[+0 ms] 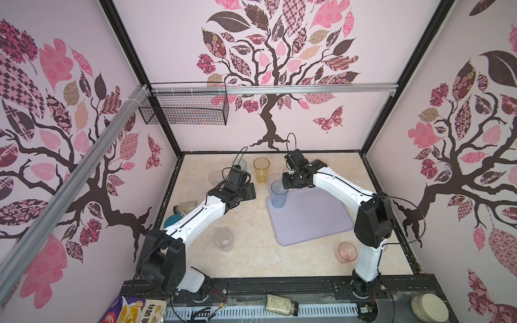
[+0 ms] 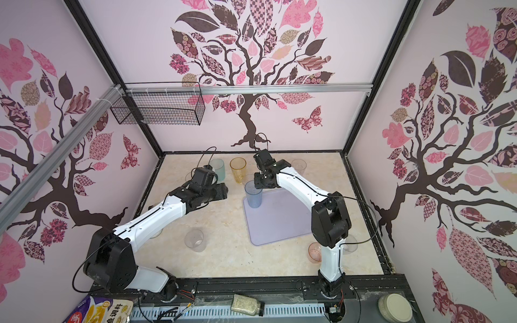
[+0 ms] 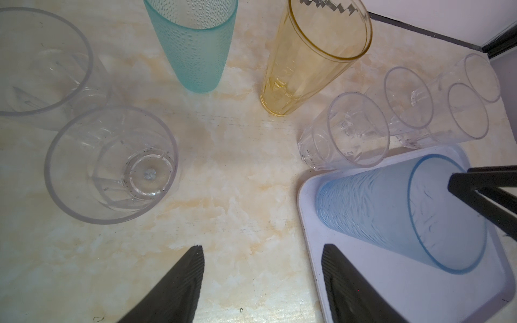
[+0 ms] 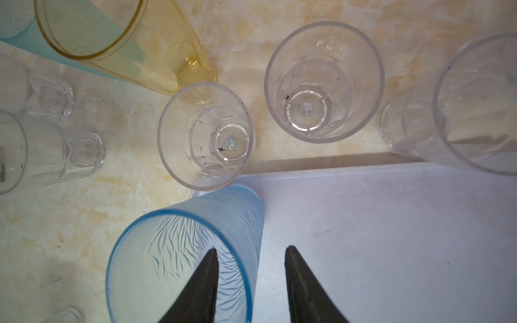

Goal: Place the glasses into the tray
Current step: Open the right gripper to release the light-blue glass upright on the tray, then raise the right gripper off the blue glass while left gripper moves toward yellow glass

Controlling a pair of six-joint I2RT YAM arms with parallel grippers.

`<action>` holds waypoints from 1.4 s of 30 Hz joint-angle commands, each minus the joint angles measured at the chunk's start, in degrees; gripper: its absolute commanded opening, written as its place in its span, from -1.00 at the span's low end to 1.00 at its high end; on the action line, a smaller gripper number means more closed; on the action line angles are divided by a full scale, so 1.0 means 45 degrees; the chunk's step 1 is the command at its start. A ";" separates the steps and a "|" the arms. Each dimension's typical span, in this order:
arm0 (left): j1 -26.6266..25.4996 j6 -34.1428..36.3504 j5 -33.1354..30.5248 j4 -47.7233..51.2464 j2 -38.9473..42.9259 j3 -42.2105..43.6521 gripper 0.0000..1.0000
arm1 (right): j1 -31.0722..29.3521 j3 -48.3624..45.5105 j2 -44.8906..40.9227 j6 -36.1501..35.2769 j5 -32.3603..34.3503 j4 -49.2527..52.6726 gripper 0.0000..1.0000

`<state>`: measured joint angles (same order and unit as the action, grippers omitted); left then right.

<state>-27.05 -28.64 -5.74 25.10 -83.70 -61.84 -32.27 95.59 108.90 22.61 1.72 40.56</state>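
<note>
Straddling the lip of the blue-grey glass (image 4: 179, 240), the right tool (image 4: 251, 247) has one finger inside the mouth and one outside. Its jaws are moderately parted and neither finger appears to press the wall, so nothing is gripped. That glass stands upright in a corner of the tray (image 4: 391, 223), close to the rim. Clearing it well probably means rising straight up until the inner finger is above the lip, since sideways drift could hook the wall and tip this tall tumbler. A short clear glass (image 4: 205, 134) sits just beside that corner, so swinging that way looks risky. The left tool (image 3: 262, 246) hangs wide and empty over the surface (image 3: 223, 195), near the amber glass (image 3: 307, 64) and teal glass (image 3: 195, 50). Both of those, like the pink glass (image 1: 346, 252), stand outside the tray.
</note>
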 commanded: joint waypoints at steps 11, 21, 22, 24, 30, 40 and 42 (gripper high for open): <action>-0.0063 0.0063 -0.0015 -0.0305 0.0242 0.0208 0.41 | 0.0016 0.0203 0.0320 0.0969 -0.2164 -0.0494 -0.17; -0.0057 0.0086 -0.0095 -0.0256 0.0226 0.0149 0.41 | 0.0015 0.0262 0.0342 0.1010 -0.2468 -0.0497 -0.18; -0.0053 0.0095 -0.0109 -0.0265 0.0250 0.0149 0.41 | 0.0004 0.0245 0.0331 0.0977 -0.2253 -0.0463 -0.17; -0.0048 0.0095 -0.0120 -0.0243 0.0251 0.0143 0.41 | 0.0071 0.0257 0.0379 0.0903 -0.1780 -0.0284 -0.15; -0.0061 0.0080 -0.0183 -0.0289 0.0240 0.0094 0.41 | 0.0267 0.0088 0.0486 0.1182 -0.2426 -0.0361 -0.19; -0.0034 0.0316 -0.0369 -0.0128 -0.0130 -0.0788 0.41 | 0.0368 -0.0502 0.0657 0.1562 -0.2600 -0.0793 -0.24; -0.0030 0.0262 -0.0366 -0.0185 -0.0138 -0.0778 0.41 | 0.0583 -0.0630 0.0682 0.1682 -0.3109 -0.1007 -0.27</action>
<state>-27.05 -28.16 -6.66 24.91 -83.85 -62.83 -30.52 93.54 109.19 29.19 -10.37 36.47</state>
